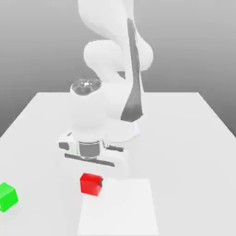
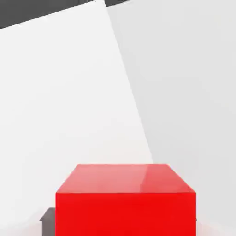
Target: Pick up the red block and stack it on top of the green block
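Item one, the arm point(image 1: 110, 73): you see a white Panda arm bent low over the white table point(image 1: 184, 138), its hand directed down toward the surface near the front of the exterior view. Item two, the gripper point(image 1: 92, 177): it sits right at the red block, jaws clenched onto its sides; in the hand view you find a dark fingertip point(image 2: 47, 216) showing at one side of the cube, tight against it. Item three, the red block point(image 1: 91, 184): a small bright-red cube held above the table directly beneath the hand, close to the edge of a slightly paler rectangular patch point(image 1: 124, 207) on the tabletop; in the hand view its top face and near face lie just below the camera. Item four, the green block point(image 1: 8, 197): a small bright-green cube of matching size, sitting on the table at the exterior view's left, well apart from the red block and from the gripper, with nothing on top of it.
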You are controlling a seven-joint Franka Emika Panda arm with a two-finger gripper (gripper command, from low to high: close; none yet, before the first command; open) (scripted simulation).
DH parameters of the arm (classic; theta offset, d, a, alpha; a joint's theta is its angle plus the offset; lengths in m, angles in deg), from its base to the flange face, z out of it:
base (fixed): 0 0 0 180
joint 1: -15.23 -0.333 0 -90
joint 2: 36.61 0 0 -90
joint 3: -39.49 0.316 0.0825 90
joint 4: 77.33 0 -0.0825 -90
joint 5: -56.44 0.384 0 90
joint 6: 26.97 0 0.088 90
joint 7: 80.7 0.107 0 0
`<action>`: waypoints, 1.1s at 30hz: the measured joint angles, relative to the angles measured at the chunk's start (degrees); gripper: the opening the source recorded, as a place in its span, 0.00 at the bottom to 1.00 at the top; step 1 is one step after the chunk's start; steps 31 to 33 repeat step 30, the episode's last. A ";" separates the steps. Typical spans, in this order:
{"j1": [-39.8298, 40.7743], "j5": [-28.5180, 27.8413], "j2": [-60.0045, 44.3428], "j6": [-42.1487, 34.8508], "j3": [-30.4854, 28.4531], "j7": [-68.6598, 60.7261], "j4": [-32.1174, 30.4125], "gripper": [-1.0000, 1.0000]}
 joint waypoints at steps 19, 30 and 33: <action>12.57 3.74 -6.53 -13.43 -11.17 40.04 19.75 0.00; 16.34 9.79 -17.14 -8.14 -11.75 44.76 24.53 1.00; 16.34 9.79 -17.14 -8.14 -11.75 44.76 24.53 1.00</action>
